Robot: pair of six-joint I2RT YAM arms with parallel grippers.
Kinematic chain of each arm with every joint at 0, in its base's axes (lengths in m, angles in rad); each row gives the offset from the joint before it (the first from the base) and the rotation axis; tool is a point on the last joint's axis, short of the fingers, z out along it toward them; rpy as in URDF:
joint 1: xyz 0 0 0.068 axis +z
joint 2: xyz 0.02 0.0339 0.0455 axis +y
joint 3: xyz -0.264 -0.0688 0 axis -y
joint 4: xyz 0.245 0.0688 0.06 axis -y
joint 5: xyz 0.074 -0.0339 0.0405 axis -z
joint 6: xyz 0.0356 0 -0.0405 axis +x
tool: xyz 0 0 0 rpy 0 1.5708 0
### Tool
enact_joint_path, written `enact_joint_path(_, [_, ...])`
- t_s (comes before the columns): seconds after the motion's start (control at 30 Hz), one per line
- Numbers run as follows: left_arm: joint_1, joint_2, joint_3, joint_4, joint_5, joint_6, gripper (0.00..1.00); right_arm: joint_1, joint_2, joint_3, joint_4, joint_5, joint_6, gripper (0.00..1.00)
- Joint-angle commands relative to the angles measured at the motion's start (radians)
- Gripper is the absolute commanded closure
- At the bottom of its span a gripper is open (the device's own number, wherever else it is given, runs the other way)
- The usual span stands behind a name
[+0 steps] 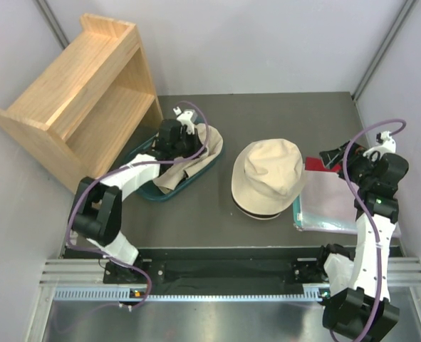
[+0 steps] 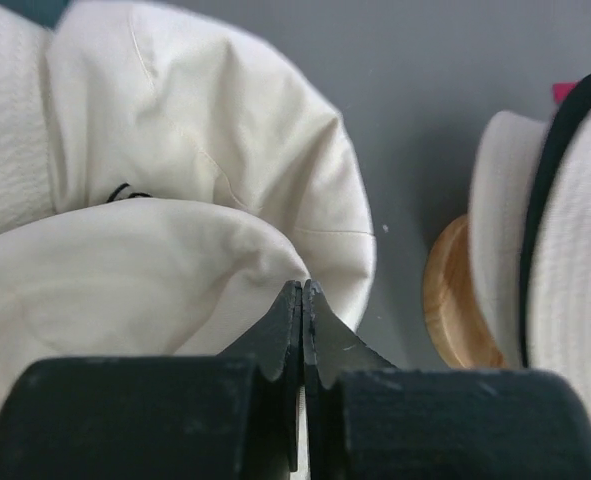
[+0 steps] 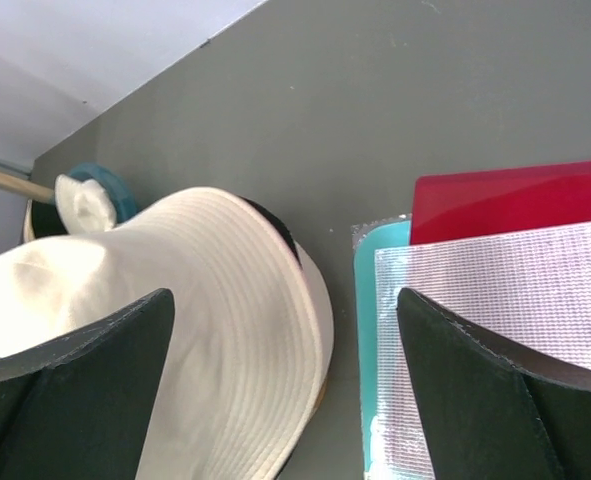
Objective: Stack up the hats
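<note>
Left gripper [image 2: 303, 300] clenched, tips touching the crumpled cream fabric bucket hat [image 2: 205, 180] directly ahead; right gripper [image 3: 285, 297] released.

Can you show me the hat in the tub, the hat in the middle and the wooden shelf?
hat in the tub [image 1: 169, 179], overhead view, on its folded brim.
hat in the middle [image 1: 271, 167], overhead view, on its crown.
wooden shelf [image 1: 62, 87], overhead view, on its top panel.

Crumpled cream hat [image 1: 173, 178] lies in teal tub [image 1: 157, 195], left side. Second cream hat [image 1: 269, 177], black-edged brim, sits crown-up, middle of table [image 1: 210, 229].
</note>
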Motion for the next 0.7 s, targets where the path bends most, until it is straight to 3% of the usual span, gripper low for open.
enact_joint_path(0.0, [-0.002,-0.192,0.017,0.037,-0.056,0.004,1.00,-0.004,-0.038,0.123,-0.002,-0.057,0.004,0.08])
enact_joint_path(0.17, [-0.002,-0.377,-0.009,0.052,-0.114,-0.005,1.00,0.035,-0.033,0.255,0.056,-0.178,0.100,0.09])
enact_joint_path(0.27, [-0.001,-0.476,-0.014,0.041,-0.157,-0.004,1.00,0.157,-0.029,0.282,0.167,-0.161,0.183,0.09])
enact_joint_path(0.5, [-0.001,-0.658,-0.011,0.040,-0.203,-0.044,1.00,0.788,0.062,0.283,0.339,0.085,0.231,0.09])
enact_joint_path(0.6, [-0.001,-0.712,0.007,0.018,-0.211,-0.060,1.00,1.019,0.126,0.281,0.394,0.215,0.200,0.09])
enact_joint_path(0.67, [-0.001,-0.741,0.016,0.010,-0.207,-0.070,1.00,1.108,0.184,0.299,0.380,0.307,0.168,0.09])
